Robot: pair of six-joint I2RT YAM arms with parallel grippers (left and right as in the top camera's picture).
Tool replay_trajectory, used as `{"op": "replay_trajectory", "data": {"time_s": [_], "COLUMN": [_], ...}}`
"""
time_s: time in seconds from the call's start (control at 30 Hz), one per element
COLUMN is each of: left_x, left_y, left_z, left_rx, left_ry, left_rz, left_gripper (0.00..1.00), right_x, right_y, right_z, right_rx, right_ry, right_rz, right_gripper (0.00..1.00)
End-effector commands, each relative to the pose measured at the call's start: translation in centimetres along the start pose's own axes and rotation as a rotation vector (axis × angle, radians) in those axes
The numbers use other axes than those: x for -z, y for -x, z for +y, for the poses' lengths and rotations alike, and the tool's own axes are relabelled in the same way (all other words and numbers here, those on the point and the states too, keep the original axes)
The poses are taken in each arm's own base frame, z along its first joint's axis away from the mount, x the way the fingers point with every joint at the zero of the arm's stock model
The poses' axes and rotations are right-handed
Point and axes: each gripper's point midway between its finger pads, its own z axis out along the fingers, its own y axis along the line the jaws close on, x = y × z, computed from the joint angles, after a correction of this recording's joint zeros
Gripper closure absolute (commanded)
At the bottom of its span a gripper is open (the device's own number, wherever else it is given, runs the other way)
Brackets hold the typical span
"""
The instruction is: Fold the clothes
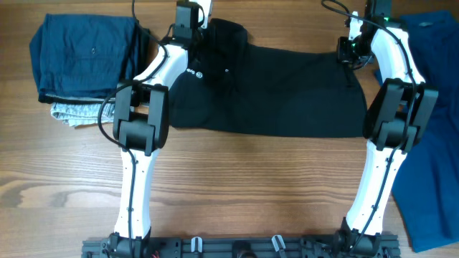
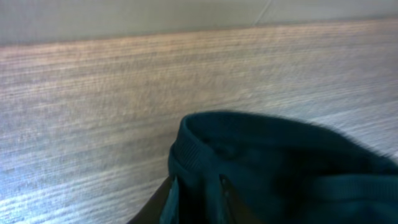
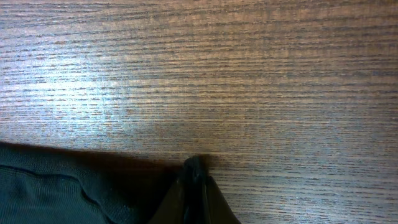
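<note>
1. Black shirt (image 1: 287, 93): spread flat across the far middle of the table (image 1: 244, 186), collar end toward the left arm, hem end toward the right arm. Its near edge runs almost straight from side to side, and its far edge lies close to the table's back edge.
2. Collar (image 2: 186, 146): ribbed rim raised and curled, with bare wood beyond it and to its left.
3. Left claw (image 1: 188, 32): over the collar. In the wrist view, cloth lies between its fingers (image 2: 155, 208); whether they grip it cannot be told.
4. Right claw (image 1: 350, 51): at the shirt's far right corner, fingers pressed together. In its wrist view the shirt's edge (image 3: 62, 193) runs up to the tip (image 3: 194, 180); whether cloth is caught there cannot be told.
5. Blue shirt (image 1: 434, 143): lies along the table's right edge, just beside the right arm and apart from the black shirt.
6. Folded dark blue garment (image 1: 86, 54): far left corner, resting on a pale patterned cloth (image 1: 72, 111) and near the left arm's elbow.
7. Open room: a broad strip of bare wood between the black shirt's near edge and the arm bases.
</note>
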Motion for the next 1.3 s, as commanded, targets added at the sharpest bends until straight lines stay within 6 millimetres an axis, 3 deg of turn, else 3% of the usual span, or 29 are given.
{"op": "replay_trajectory", "data": {"time_s": [0.0, 0.03, 0.07, 0.1, 0.27, 0.4, 0.63, 0.67, 0.7, 0.8, 1.03, 1.27], "left_x": [0.0, 0.0, 0.0, 0.0, -0.1, -1.4, -2.3, -2.3, -2.3, -1.6, 3.1, 7.7], "left_y": [1.5, 1.5, 1.5, 1.5, 1.4, -0.5, -1.6, -1.4, -1.3, -0.6, 5.5, 8.1], "left_z": [-1.0, -1.0, -1.0, -0.9, -0.9, -0.1, 0.9, 0.9, 0.9, 0.6, -0.5, 0.5], "left_rx": [-0.013, -0.013, -0.014, -0.014, -0.04, -0.038, -0.035, -0.036, -0.037, -0.036, -0.049, -0.026], "left_ry": [-0.06, -0.06, -0.06, -0.06, -0.059, -0.033, 0.002, 0.001, 0.001, -0.002, -0.004, 0.023], "left_rz": [-0.028, -0.028, -0.028, -0.028, -0.03, 0.001, 0.005, -0.003, -0.006, -0.005, -0.088, -0.072], "left_gripper": [0.88, 0.74, 0.53, 0.47, 0.47, 0.46, 0.58, 0.66, 0.82, 0.96, 0.96, 0.96], "right_x": [-3.0, -3.0, -3.0, -3.0, -3.0, -3.0, -3.0, -3.0, -3.0, -3.0, -2.8, 1.7], "right_y": [-2.2, -2.2, -2.2, -2.2, -2.0, -1.9, -1.7, -1.7, -1.7, -1.7, -1.0, 0.7], "right_z": [0.6, 0.6, 0.6, 0.6, 0.6, 0.6, 0.5, 0.5, 0.5, 0.5, 0.5, 0.9], "right_rx": [-0.012, -0.011, -0.011, -0.012, -0.011, -0.018, -0.016, -0.016, -0.016, -0.021, -0.032, -0.052], "right_ry": [0.011, 0.011, 0.011, 0.011, 0.01, 0.01, 0.009, 0.009, 0.009, 0.009, 0.007, 0.003], "right_rz": [0.079, 0.079, 0.079, 0.079, 0.072, 0.066, 0.059, 0.059, 0.06, 0.057, 0.032, -0.028], "right_gripper": [0.96, 0.95, 0.96, 0.96, 0.96, 0.96, 0.96, 0.96, 0.96, 0.96, 0.96, 0.96]}}
